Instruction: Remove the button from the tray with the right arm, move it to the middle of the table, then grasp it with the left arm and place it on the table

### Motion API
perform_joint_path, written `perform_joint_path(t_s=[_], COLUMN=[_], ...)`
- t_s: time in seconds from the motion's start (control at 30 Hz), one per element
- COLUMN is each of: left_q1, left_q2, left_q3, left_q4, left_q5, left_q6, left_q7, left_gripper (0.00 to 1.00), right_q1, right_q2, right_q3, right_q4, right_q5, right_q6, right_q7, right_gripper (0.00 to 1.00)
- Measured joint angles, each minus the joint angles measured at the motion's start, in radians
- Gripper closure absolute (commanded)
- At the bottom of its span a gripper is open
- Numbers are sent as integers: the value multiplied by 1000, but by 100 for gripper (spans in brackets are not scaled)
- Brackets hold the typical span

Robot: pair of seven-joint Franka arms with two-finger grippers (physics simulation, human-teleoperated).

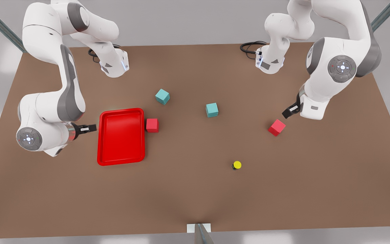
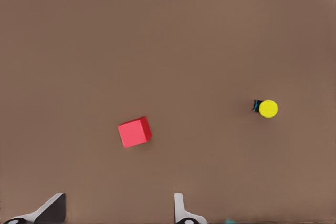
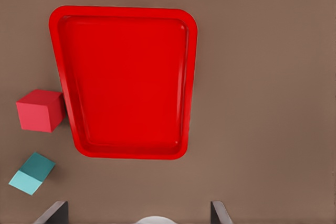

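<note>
The button (image 1: pixel 237 165) sits on the bare counter (image 1: pixel 188 189), lower right of centre in the front view, well apart from the tray (image 1: pixel 121 136), which has nothing in it. So the job looks basically done.

It's a tiny thing: round yellow cap on a dark boxy base, standing upright with the cap on top. My guess is it's light and rigid, and the smooth cap would slip, so the flat sides of the base are the place to pinch.

Left tool (image 1: pixel 290 111) hangs at the front view's right, beside a red cube (image 1: pixel 277 127), fingers spread and gripping nothing. Right tool (image 1: pixel 87 128) is at the left, just beside the tray's edge, also spread wide and holding nothing. Both arms look parked.
</note>
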Motion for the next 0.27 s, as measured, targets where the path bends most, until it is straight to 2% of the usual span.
perform_joint_path(t_s=[0.27], left_q1=[-4], left_q2=[-2], left_q3=[-1], left_q4=[-1], left_q5=[1], left_q6=[36], left_q7=[313], left_gripper=[0], right_q1=[7], right_q2=[8], right_q3=[3], right_q4=[10], right_q5=[-27], right_q6=[-12], right_q7=[-3], right_gripper=[0])
